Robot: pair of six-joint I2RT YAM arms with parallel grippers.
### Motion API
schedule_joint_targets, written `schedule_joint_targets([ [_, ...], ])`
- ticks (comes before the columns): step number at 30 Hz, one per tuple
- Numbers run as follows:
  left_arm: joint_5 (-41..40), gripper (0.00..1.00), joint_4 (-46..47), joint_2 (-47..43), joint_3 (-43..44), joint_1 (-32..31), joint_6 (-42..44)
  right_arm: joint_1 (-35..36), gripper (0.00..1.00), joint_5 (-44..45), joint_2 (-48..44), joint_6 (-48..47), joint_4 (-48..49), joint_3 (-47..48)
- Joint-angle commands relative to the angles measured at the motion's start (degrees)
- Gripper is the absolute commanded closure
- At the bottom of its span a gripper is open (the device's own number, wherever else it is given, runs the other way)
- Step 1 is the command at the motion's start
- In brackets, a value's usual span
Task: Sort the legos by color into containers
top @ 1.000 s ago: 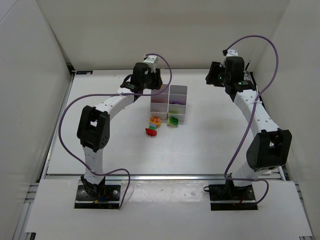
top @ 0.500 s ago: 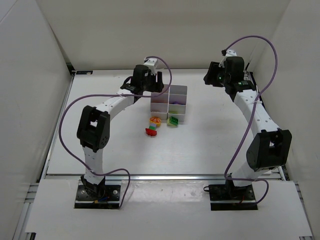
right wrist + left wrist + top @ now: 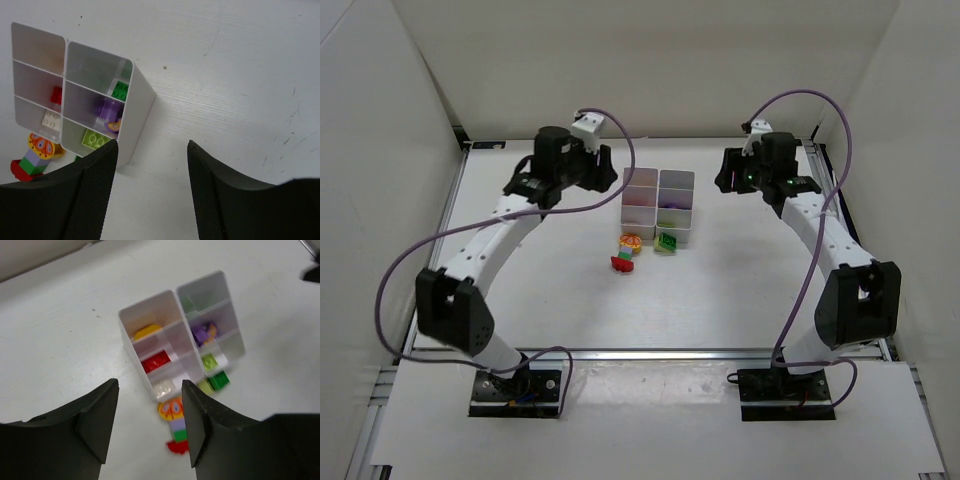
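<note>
Jaws apart and empty, the left pincer point(image 3: 149, 390) is retreating from the white six-cell plastic containers point(image 3: 132, 352); right pincer point(image 3: 152, 150), likewise open and empty, is moving lower; stacked multicoloured legos point(image 3: 625, 252) are lying unsorted.

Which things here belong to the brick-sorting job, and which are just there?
Job: containers, red brick in a cell, loose brick stack, green brick beside the containers.
Not job: side wall, arm base plate.
</note>
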Motion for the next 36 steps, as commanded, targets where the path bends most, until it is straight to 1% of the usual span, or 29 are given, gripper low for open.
schedule_joint_targets([
  [1,19.6,0.37,-16.5,-7.0,-1.3,2.5,12.5,-0.2,0.37,-3.9,-3.8,-4.1,2.1,-1.1],
  [2,28.6,0.38,-20.9,-8.0,-2.2,4.7,17.5,-0.3,0.36,-5.8,-4.3,-4.4,2.0,-1.4],
  [3,31.8,0.39,-20.9,-8.8,-3.2,5.7,19.1,-0.4,0.36,-6.7,-4.5,-4.8,2.0,-1.6],
  [4,34.9,0.39,-25.8,-9.1,-3.9,6.7,21.2,-0.6,0.35,-7.8,-4.6,-5.0,2.0,-1.8],
  [5,39.0,0.42,-28.6,-8.8,-4.1,7.5,26.1,-0.7,0.35,-9.6,-5.1,-5.0,2.1,-2.0],
  [6,41.3,0.44,-31.3,-8.4,-4.2,7.8,28.6,-0.8,0.35,-10.1,-5.2,-5.1,2.1,-2.4],
  [7,43.4,0.45,-36.8,-7.9,-4.2,8.1,32.0,-1.1,0.35,-10.6,-5.2,-5.1,2.1,-2.5],
  [8,44.8,0.47,-39.0,-6.7,-4.7,7.9,36.9,-1.1,0.35,-11.0,-5.3,-5.0,2.0,-2.5],
  [9,45.3,0.5,-40.2,-6.5,-5.3,7.8,39.0,-1.3,0.35,-11.1,-5.3,-5.0,1.8,-2.5],
  [10,45.4,0.51,-41.6,-6.4,-6.1,7.6,40.9,-1.1,0.34,-11.1,-5.3,-5.0,1.7,-2.5],
  [11,44.8,0.53,-42.1,-6.3,-7.5,6.9,44.8,-1.3,0.34,-11.3,-5.2,-5.1,1.6,-2.4],
  [13,43.8,0.54,-42.7,-6.0,-8.8,5.5,50.3,-1.6,0.34,-11.5,-5.2,-5.0,1.3,-2.1],
  [16,41.7,0.58,-43.1,-2.8,-9.8,3.6,56.2,-2.1,0.34,-11.7,-5.2,-5.1,1.1,-1.9],
  [18,40.7,0.6,-43.1,-1.1,-9.5,3.1,58.0,-2.2,0.34,-11.8,-5.1,-5.0,1.1,-1.8],
  [21,37.8,0.61,-43.1,2.4,-8.3,2.0,62.6,-2.8,0.34,-12.3,-5.3,-4.9,0.9,-1.8],
  [22,37.2,0.6,-42.9,2.9,-8.1,2.0,63.3,-2.9,0.33,-12.3,-5.3,-5.0,1.0,-1.8],
  [23,36.1,0.57,-41.3,3.9,-8.0,1.9,63.8,-3.1,0.33,-12.3,-5.5,-4.9,0.9,-1.9],
  [24,34.0,0.56,-40.4,4.2,-8.2,1.5,64.7,-3.2,0.33,-12.4,-5.8,-4.9,0.9,-2.0],
  [27,29.7,0.55,-37.8,5.4,-9.0,1.3,67.8,-3.7,0.33,-12.4,-6.3,-4.9,0.7,-2.6],
  [29,28.3,0.56,-36.5,6.7,-8.4,1.4,69.2,-3.9,0.33,-12.4,-6.4,-4.7,0.9,-2.9],
  [32,28.0,0.55,-35.9,8.8,-6.4,1.6,70.0,-4.1,0.33,-12.5,-6.5,-4.6,0.9,-3.4],
  [36,27.8,0.52,-35.1,11.0,-4.8,1.4,70.7,-4.1,0.33,-12.7,-6.5,-4.5,1.2,-3.7],
])
